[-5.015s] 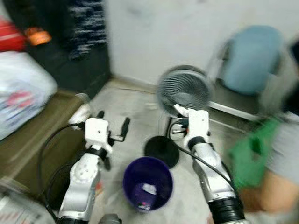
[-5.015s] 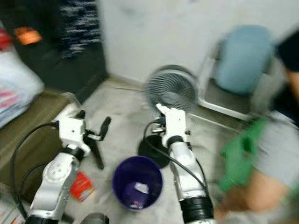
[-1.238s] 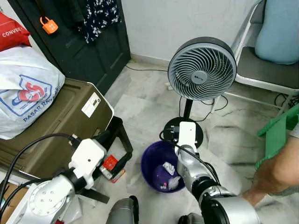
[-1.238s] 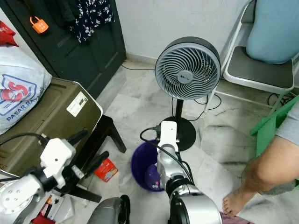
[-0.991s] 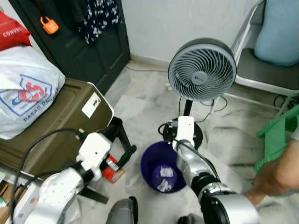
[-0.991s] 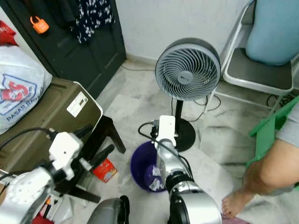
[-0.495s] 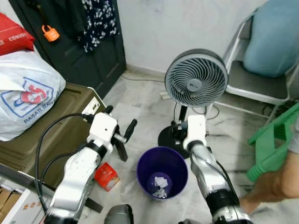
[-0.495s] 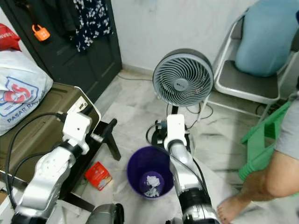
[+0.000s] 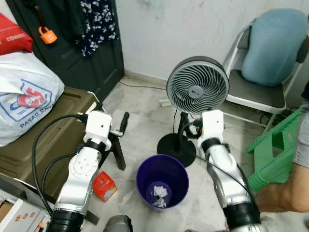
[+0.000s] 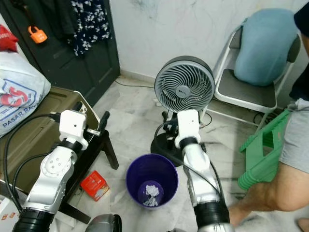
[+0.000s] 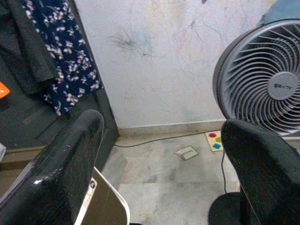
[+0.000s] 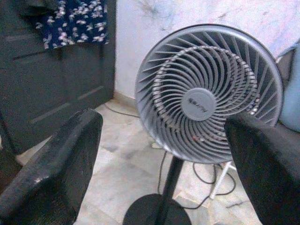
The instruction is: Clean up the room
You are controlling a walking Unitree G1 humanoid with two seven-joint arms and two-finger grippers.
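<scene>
Litter left: a red packet (image 9: pixel 104 185) on the floor at nine o'clock from the purple bin (image 9: pixel 162 180), below the left hand (image 11: pixel 164 154), nearer than the right hand (image 12: pixel 161 159). Both hands wide, empty.

A home's room — pedestal fan (image 9: pixel 197 87), folding chair (image 9: pixel 258 92), hung clothes (image 9: pixel 99 21).
</scene>
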